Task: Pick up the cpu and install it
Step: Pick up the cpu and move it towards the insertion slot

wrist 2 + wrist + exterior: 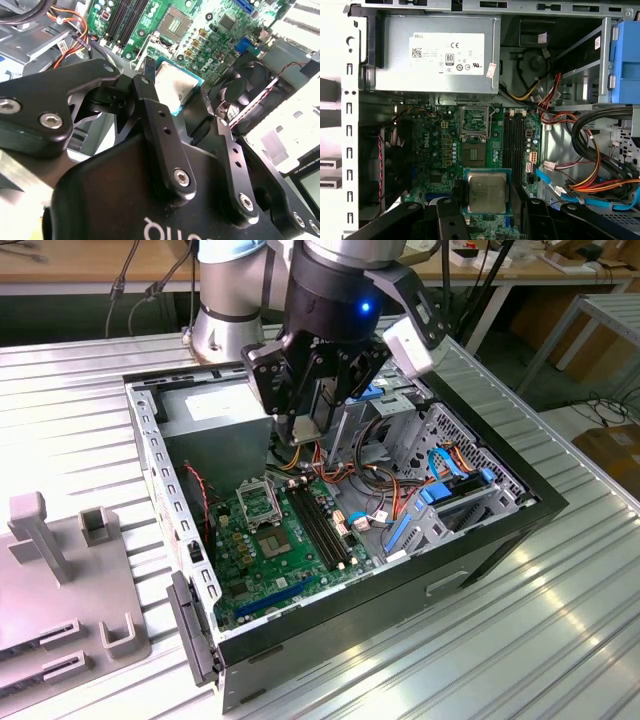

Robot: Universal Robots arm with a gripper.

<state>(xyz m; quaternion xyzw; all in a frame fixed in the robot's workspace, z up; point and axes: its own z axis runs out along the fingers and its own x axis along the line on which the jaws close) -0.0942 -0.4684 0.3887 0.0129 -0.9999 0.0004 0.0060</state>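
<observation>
The cpu [487, 192] is a small square chip with a silver-grey top, and my gripper [487, 196] is shut on its two opposite edges. In the second wrist view the cpu [176, 86] sits between the black fingers [150, 95] of the gripper [177, 82]. In the exterior view the gripper [305, 435] hangs inside the open computer case with the cpu [309, 428] at its tips, above the back of the green motherboard [290, 570]. The open socket [476, 121] with its hinged metal frame lies apart from the chip on the motherboard [440, 150].
A grey power supply [435, 55] fills the case's back. Black memory slots [512, 145] run beside the socket, with a black fan [395, 155] on the other side. Orange, red and blue cables [580, 170] crowd the drive-bay side. A grey fixture [50, 580] stands at the exterior view's left.
</observation>
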